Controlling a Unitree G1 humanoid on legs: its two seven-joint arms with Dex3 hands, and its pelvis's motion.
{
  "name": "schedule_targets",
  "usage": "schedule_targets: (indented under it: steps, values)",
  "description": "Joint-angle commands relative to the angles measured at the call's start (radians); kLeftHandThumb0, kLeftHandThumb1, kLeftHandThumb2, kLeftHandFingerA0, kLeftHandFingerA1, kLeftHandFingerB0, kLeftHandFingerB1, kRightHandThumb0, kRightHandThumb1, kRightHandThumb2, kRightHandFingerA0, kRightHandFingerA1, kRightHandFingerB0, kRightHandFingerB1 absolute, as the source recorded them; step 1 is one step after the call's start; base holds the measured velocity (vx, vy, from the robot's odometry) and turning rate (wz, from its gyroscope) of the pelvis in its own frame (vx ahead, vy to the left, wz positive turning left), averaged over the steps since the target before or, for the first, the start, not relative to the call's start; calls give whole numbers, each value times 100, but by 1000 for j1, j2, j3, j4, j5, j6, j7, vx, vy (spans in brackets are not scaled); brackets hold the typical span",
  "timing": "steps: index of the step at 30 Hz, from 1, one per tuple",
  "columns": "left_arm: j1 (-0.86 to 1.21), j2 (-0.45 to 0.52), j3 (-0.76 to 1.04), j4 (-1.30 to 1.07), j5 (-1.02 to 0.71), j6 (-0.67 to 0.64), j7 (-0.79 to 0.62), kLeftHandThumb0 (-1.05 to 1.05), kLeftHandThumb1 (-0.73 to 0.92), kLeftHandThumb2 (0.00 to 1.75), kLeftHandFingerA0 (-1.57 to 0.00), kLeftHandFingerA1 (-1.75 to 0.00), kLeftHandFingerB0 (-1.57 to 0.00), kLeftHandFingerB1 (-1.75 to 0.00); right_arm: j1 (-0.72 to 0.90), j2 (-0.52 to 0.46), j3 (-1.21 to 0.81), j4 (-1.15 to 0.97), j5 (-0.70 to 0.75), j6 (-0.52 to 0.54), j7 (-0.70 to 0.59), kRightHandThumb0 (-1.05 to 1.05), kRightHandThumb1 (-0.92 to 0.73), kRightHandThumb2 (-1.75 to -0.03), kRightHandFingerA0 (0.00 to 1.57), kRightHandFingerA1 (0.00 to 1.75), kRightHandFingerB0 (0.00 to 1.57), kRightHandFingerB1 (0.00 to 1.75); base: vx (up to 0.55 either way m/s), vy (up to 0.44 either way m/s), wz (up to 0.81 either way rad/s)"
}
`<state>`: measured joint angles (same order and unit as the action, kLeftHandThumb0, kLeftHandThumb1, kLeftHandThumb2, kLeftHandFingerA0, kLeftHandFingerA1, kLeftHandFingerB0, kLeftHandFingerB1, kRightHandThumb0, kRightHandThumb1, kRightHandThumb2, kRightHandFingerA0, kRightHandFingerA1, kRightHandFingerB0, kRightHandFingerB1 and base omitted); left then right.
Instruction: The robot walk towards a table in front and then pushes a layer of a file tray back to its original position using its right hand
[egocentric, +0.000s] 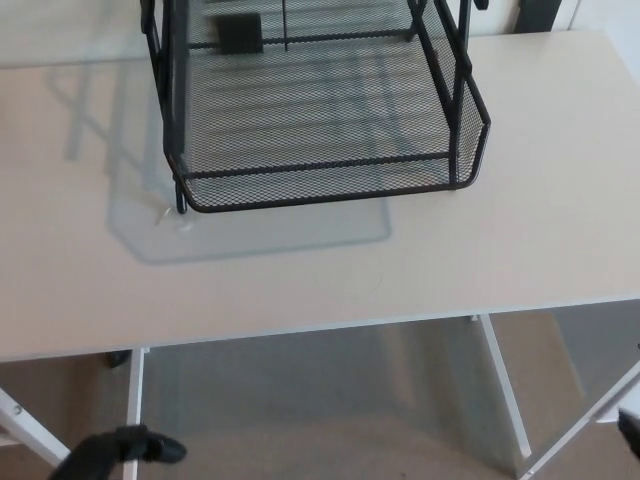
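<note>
The black wire-mesh file tray (320, 110) stands at the far middle of the white table (330, 270). Its lowest layer shows in full, and the front rim (330, 190) of that layer faces me. Upper layers are cut off by the picture's top. Below the table's front edge, at the bottom left corner, shows part of my left hand (120, 455), far from the tray. At the bottom right edge only a dark sliver of my right hand (632, 432) shows, well below and to the right of the tray.
A small black block (240, 30) sits at the back of the tray. White table legs (500, 380) and beige carpet (330, 410) show beneath the front edge. The tray casts a faint reflection on the tabletop to its left.
</note>
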<state>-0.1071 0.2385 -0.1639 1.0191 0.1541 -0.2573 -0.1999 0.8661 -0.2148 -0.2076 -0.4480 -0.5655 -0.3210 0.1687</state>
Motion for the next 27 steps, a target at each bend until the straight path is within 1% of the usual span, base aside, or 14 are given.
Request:
schedule_targets:
  steps: [1,4,7,8,9,10,13,14,18,20,21,22,23,27]
  values:
    - [146,27,-27,-145,16,-86,-41,-69,38,56,-76,-77,-49,-66,-99,15,51,473,200,-161,-39,-82,-50,-83,0,9,0,0,0,0,0]
    - [159,31,-28,-156,17,-87,-37,-73,39,58,-73,-80,-47,-70,-146,9,63,587,217,-187,-19,-80,-48,-85,0,13,0,4,0,0,0]
    - [181,37,-22,-158,14,-83,-27,-70,39,58,-72,-77,-47,-67,-148,8,70,602,237,-154,18,-76,-46,-88,1,38,0,15,0,0,0]
    - [187,37,-22,-164,17,-74,-22,-70,39,58,-72,-77,-47,-67,-150,4,69,612,241,-157,19,-76,-46,-88,1,38,0,15,0,0,0]
    - [193,37,-23,-164,21,-80,-13,-71,37,60,-73,-82,-47,-69,-155,3,65,631,268,-155,40,-89,-53,-88,0,26,0,0,0,0,0]
    - [196,38,-22,-159,27,-91,3,-72,36,60,-73,-82,-47,-69,-170,-1,59,656,304,-142,72,-78,-47,-74,0,38,0,7,0,0,0]
    - [180,49,-13,-152,28,-83,10,-72,37,61,-71,-80,-44,-69,-222,-17,65,680,299,-117,83,-88,-52,-87,1,32,0,0,0,0,0]
    - [179,53,-12,-152,30,-81,13,-68,27,83,-70,-81,-43,-69,-236,-23,66,699,307,-124,88,-88,-52,-86,1,27,0,0,0,0,0]
    - [172,65,-5,-142,27,-90,22,-72,27,84,-70,-83,-43,-70,-260,-26,72,698,389,-88,156,-86,-49,-81,1,15,0,0,0,0,0]
    - [173,70,-2,-139,27,-95,27,-72,26,83,-71,-83,-44,-71,-271,-29,80,712,389,-93,156,-81,-48,-83,0,20,0,4,0,0,0]
    - [177,68,0,-143,24,-88,31,-71,36,61,-72,-83,-45,-69,-276,-35,85,724,386,-96,155,-79,-47,-84,0,24,0,8,0,0,0]
    - [168,69,1,-138,24,-86,29,-72,36,61,-73,-84,-45,-71,-288,-39,90,732,378,-94,149,-76,-46,-84,0,26,0,11,0,0,0]
    - [166,70,3,-136,20,-85,24,-72,25,83,-70,-83,-44,-71,-296,-43,97,748,371,-104,140,-75,-46,-84,0,26,0,10,0,0,0]
    - [165,71,6,-130,23,-82,32,-69,24,83,-70,-84,-44,-70,-325,-54,119,810,365,-135,124,-74,-46,-83,0,22,0,9,0,0,0]
